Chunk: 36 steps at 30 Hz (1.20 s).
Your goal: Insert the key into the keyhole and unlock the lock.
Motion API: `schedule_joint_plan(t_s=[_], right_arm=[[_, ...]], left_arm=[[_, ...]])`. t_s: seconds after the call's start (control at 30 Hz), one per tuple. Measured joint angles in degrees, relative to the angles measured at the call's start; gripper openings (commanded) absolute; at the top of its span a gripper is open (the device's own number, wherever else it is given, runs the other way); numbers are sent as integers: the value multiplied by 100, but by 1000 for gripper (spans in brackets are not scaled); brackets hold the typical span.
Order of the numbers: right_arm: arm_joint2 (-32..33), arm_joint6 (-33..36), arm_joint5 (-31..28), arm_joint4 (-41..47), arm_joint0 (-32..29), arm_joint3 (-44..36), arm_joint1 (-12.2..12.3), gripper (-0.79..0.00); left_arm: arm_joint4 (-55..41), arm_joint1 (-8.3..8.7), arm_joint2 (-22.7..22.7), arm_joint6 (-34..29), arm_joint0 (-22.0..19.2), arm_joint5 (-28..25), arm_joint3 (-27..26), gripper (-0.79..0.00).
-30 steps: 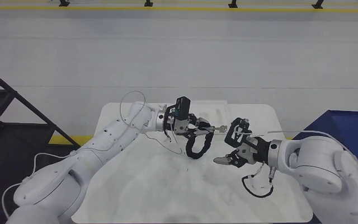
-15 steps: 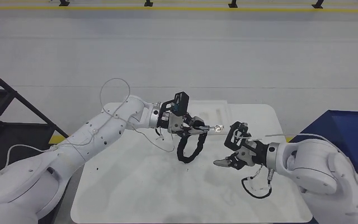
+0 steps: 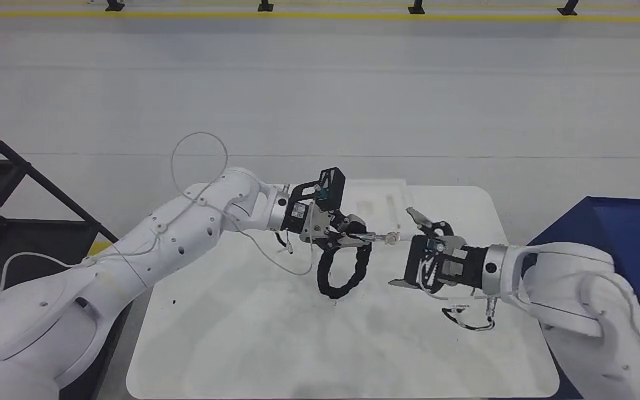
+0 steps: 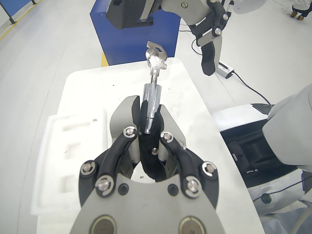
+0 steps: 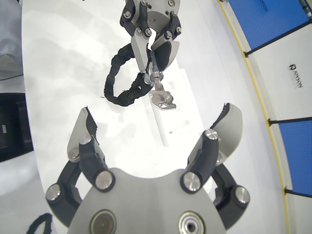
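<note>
The key (image 4: 157, 57) is already sitting in the keyhole of the lock (image 4: 151, 103), which the left hand (image 4: 149, 113) is clamping above the table (image 3: 250, 340). The right hand (image 5: 157, 113) is hanging wide open and empty, near the key's head. Judging by this, the unlocking turn is remaining.

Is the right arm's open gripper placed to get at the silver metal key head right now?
Probably yes. The silver metal key sticks out of the chrome lock cylinder clamped in the left gripper, its head bare. The right gripper faces it, jaws wide, nothing between.
</note>
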Motion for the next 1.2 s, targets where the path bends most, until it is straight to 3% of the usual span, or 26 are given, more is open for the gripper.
schedule_joint_plan(t_s=[0.1,0.2,0.3,0.5,0.73,0.8,0.9,1.2], right_arm=[[-130,-201,-294,-593,-8,-51,5,-169],[-346,-265,-226,-1371,-18,-158,-5,-339],[-517,-398,-16,-2082,-23,-292,-20,-419],[-713,-912,480,-3386,-193,-473,-29,-493],[-691,-1340,580,-3784,-401,-479,-19,-600],[-659,-1437,579,-3767,-433,-480,-18,-650],[-596,-1565,579,-3684,-481,-464,-18,-785],[-505,-1783,529,-2970,-365,-230,-54,-785]], left_arm=[[-103,-43,31,-69,4,0,67,-785],[-162,-97,62,-121,6,0,123,-785],[-185,-139,80,-152,9,0,154,-785],[-223,-199,114,-211,5,0,195,-785],[-250,-239,138,-231,-6,0,233,-785],[-252,-246,142,-232,-8,0,242,-785],[-251,-257,147,-224,-8,0,257,-785],[-202,-266,167,-88,-16,0,313,-785]])
